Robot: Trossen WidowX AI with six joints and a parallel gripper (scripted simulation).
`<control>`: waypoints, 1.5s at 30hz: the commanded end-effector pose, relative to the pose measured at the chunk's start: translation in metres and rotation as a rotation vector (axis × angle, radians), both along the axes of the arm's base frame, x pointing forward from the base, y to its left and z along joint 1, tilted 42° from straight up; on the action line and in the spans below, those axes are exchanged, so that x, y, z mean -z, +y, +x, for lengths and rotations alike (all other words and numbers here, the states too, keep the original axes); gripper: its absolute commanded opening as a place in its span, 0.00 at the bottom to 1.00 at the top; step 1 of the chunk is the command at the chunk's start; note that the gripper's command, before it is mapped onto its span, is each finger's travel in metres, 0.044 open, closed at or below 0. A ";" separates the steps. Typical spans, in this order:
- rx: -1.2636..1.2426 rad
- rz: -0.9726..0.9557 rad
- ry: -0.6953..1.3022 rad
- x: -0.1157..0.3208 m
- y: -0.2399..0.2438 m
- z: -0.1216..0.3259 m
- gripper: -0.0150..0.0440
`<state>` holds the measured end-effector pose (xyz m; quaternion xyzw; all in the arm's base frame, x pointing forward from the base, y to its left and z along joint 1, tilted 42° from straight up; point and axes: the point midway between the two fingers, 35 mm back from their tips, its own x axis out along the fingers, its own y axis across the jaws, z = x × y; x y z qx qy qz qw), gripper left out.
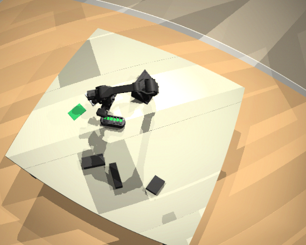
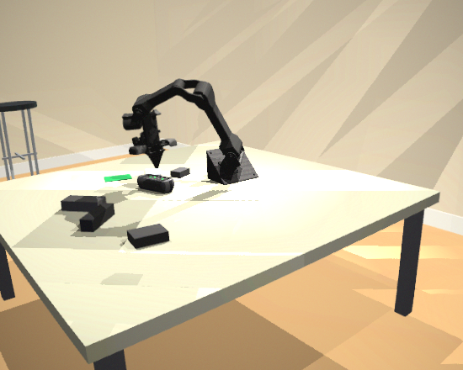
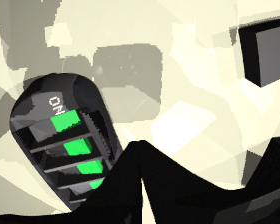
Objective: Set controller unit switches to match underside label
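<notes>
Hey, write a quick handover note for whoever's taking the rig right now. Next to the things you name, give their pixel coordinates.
Gripper (image 2: 156,166) (image 3: 138,148): shut, holding nothing, raised just above the controller unit.
Controller unit (image 1: 112,123) (image 2: 155,183) (image 3: 58,97): on the bench, switches up; green ends visible in the top view, but which ends are pressed is hard to tell.
Done: unit sits on its base; label match unconfirmed, label hidden underneath.
Left: check switches against the label, correct any mismatch, leave unit flat, move the arm away.

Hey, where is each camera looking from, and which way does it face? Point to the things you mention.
Top: high above the bench (image 1: 184,131), facing down; arm (image 1: 123,88), unit (image 1: 112,126).
Exterior: beyond a bench corner, looking across slightly downward; whole arm (image 2: 216,115) and unit (image 2: 155,185).
Wrist: on the arm, looking past the closed pincer (image 3: 140,145) at the bench; the unit (image 3: 56,85) is partly hidden.
Top and exterior share the green plate (image 1: 77,112) (image 2: 118,178).
</notes>
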<state>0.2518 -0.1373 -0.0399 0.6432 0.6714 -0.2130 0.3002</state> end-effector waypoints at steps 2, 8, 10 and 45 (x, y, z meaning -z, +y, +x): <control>-0.322 -0.017 -0.282 0.000 -0.001 0.015 0.25; -0.611 -0.018 -0.538 -0.002 -0.001 0.028 0.25; -0.707 -0.016 -0.623 -0.002 0.000 0.032 0.25; -2.351 0.340 -2.124 -0.016 0.022 0.104 0.25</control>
